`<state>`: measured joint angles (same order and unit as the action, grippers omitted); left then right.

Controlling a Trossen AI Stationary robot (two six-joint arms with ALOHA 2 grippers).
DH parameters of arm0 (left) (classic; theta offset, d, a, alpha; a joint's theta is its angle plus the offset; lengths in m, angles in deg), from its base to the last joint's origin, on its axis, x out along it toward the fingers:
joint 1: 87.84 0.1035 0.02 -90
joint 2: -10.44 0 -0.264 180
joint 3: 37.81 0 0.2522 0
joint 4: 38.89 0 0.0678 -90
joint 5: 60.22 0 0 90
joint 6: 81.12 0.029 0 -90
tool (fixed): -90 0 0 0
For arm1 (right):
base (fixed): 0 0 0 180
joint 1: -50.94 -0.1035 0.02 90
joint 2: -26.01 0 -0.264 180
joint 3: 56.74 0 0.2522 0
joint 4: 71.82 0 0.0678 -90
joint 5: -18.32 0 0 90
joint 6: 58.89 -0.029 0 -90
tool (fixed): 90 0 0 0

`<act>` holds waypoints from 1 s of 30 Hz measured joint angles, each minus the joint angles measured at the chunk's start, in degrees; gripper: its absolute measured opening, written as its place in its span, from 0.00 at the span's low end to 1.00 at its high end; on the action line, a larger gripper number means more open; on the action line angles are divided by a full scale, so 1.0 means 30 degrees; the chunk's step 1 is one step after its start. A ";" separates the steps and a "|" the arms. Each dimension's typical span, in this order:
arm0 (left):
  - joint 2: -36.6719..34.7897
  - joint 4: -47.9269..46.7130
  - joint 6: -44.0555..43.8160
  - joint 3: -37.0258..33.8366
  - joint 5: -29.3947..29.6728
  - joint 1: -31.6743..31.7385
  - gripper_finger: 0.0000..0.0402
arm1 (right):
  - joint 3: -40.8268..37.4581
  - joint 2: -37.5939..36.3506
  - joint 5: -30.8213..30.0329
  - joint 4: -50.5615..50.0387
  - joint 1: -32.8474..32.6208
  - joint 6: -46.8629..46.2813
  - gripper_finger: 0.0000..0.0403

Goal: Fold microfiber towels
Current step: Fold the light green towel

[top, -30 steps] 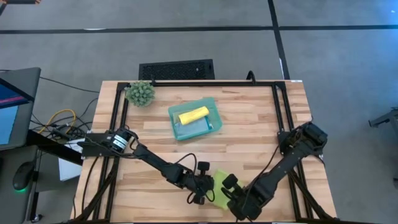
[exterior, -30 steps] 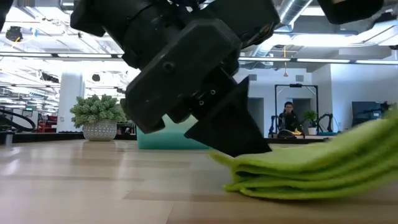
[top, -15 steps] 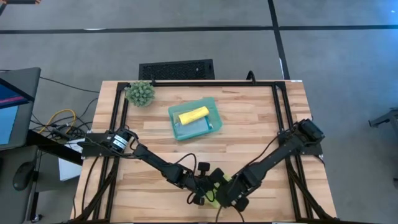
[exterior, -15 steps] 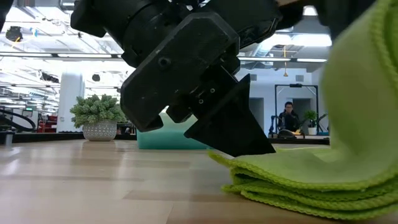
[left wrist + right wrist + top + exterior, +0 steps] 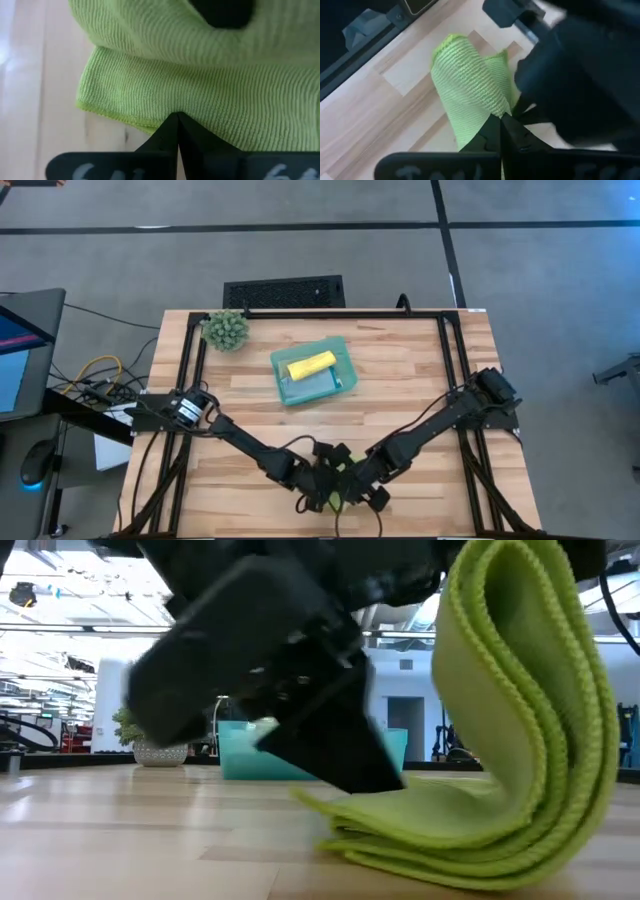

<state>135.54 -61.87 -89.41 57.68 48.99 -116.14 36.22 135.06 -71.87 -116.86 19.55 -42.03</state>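
Observation:
A lime green towel (image 5: 520,740) lies near the table's near edge, between my two grippers; it also shows in the high view (image 5: 346,471). Its lower layers lie flat on the wood, and its right part stands up in a curl and arches back over them. My left gripper (image 5: 177,120) is shut, with its tips on the flat layers near their left edge. My right gripper (image 5: 502,122) is shut on the raised part. A yellow towel (image 5: 311,364) and a pale one lie in the teal tray (image 5: 340,348). My left gripper presses its shut fingertips (image 5: 385,780) down on the top of the towel's flat layers (image 5: 150,107), close to their left edge. It comes slanting down from the table's left. Those layers lie on the table. Whether it also pinches a layer I cannot tell. My right gripper pinches the towel's raised right part (image 5: 480,115) between its two fingers, several layers thick. The fingers come from the table's right side. That part (image 5: 500,630) is lifted and curls over the flat layers, while the bend below it rests on the table.
The teal tray stands at the table's middle, toward the far side. A spiky green plant ball (image 5: 226,330) sits at the far left corner. Black frame rails (image 5: 445,350) run along the table's sides. Bare wood lies to the left and right of the grippers.
My right gripper has gone toward the table's left and up, taking the towel's right end with it. That end has gone from sloping up to the right into a tall curl over the flat layers. My left gripper and the flat layers have shifted a little toward the left.

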 joint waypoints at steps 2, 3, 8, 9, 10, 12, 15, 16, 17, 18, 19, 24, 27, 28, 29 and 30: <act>-0.0101 -0.2079 -0.0210 0.0611 0.0986 -0.0286 0.00 | -0.0287 0.0007 0.0047 0.0519 0.0025 0.0085 0.03; -0.0137 -0.3021 -0.0427 0.0910 0.1486 -0.0429 0.00 | -0.0407 0.0007 0.0044 0.0759 0.0022 0.0102 0.03; -0.0146 -0.6769 -0.1671 0.2114 0.3263 -0.1054 0.00 | -0.0568 0.0007 0.0030 0.1482 0.0137 0.0093 0.03; -0.0146 -0.7311 -0.2068 0.2192 0.3332 -0.1170 0.00 | -0.0568 0.0007 -0.0001 0.1501 0.0139 0.0091 0.03; -0.0199 -0.7935 -0.2477 0.2232 0.3397 -0.1307 0.00 | -0.0568 0.0007 -0.0007 0.1501 0.0142 0.0096 0.03; -0.0430 -0.9069 -0.3347 0.2235 0.3772 -0.1589 0.00 | -0.0568 0.0007 -0.0011 0.1462 0.0142 0.0073 0.03; -0.0676 -0.9348 -0.4064 0.2152 0.3847 -0.1843 0.00 | -0.0568 0.0007 -0.0005 0.1453 0.0128 0.0062 0.03; -0.0678 -0.8820 -0.4032 0.1965 0.3833 -0.1861 0.00 | -0.0568 0.0007 -0.0009 0.1453 0.0094 0.0049 0.03; -0.0664 -0.8109 -0.3850 0.1668 0.3669 -0.1841 0.00 | -0.0568 0.0007 -0.0008 0.1442 0.0091 0.0040 0.03; -0.0663 -0.7308 -0.3614 0.1285 0.3360 -0.1724 0.00 | -0.0568 0.0007 -0.0009 0.1402 0.0084 0.0040 0.03; -0.0663 -0.6432 -0.3374 0.0863 0.2837 -0.1539 0.00 | -0.0568 0.0007 -0.0005 0.1320 0.0052 -0.0026 0.03; -0.0747 -0.2377 -0.2031 -0.0785 0.1852 -0.0813 0.00 | -0.0542 0.0007 -0.0022 0.0815 -0.0147 -0.0597 0.03; -0.0705 0.0323 -0.0927 -0.1490 0.1074 -0.0371 0.00 | -0.0210 0.0007 -0.0046 0.0748 -0.0316 -0.0376 0.03; -0.0699 0.0975 -0.0819 -0.1692 0.0681 -0.0219 0.00 | -0.0071 0.0007 -0.0167 0.0791 -0.0369 -0.0103 0.03; -0.0695 0.1376 -0.0739 -0.1790 0.0385 -0.0072 0.00 | 0.0050 0.0007 -0.0450 0.0819 -0.0404 0.0209 0.03; -0.0539 0.1705 -0.0732 -0.1797 0.0189 0.0046 0.00 | 0.0100 0.0007 -0.0656 0.0863 -0.0418 0.0611 0.03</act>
<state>133.92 -56.75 -91.60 52.29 49.55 -116.00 36.52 135.09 -73.84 -114.27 18.30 -40.20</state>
